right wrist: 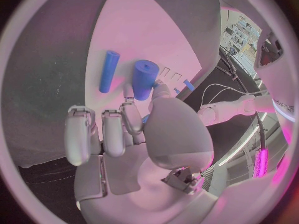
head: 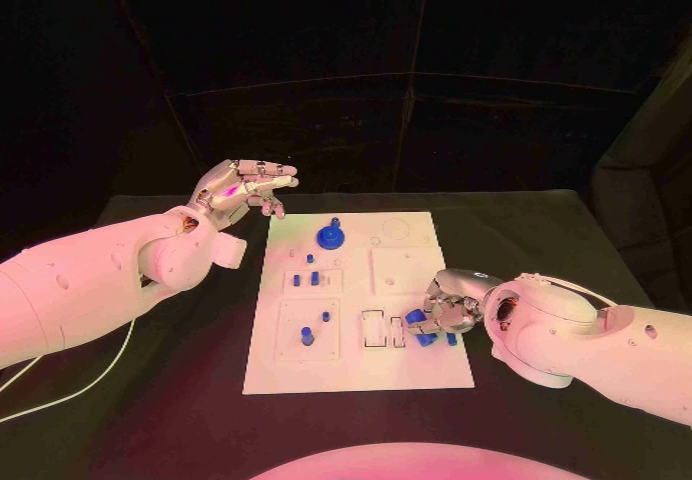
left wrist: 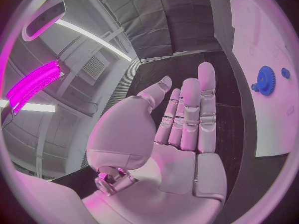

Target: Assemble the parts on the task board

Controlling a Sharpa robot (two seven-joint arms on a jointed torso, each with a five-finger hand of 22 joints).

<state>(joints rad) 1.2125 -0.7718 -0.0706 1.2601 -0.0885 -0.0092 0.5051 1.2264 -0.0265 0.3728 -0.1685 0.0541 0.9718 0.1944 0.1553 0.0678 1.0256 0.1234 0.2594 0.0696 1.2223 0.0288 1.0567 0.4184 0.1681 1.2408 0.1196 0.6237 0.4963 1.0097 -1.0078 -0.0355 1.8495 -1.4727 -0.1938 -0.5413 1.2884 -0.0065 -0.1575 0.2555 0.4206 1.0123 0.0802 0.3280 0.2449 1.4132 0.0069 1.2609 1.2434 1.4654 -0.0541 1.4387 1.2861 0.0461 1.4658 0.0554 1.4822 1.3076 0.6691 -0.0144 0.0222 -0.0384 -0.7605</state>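
The white task board (head: 361,360) lies in the middle of the black table. My right hand (head: 450,308) is low over the board's right near part. In the right wrist view its thumb and a finger pinch the end of a thick blue cylinder (right wrist: 144,78), and a thinner blue rod (right wrist: 108,71) lies on the board beside it. The head view shows blue pieces (head: 420,324) under that hand. A blue gear (head: 332,237) stands at the board's far end, also the blue gear (left wrist: 266,79) in the left wrist view. My left hand (head: 245,188) is raised beyond the board's far left corner, holding nothing.
Several small blue pegs (head: 306,334) stand in the board's left half, one pair (head: 306,278) nearer the gear. Empty rectangular slots (head: 374,328) sit just left of my right hand. A white cable (head: 87,385) runs over the table at the left.
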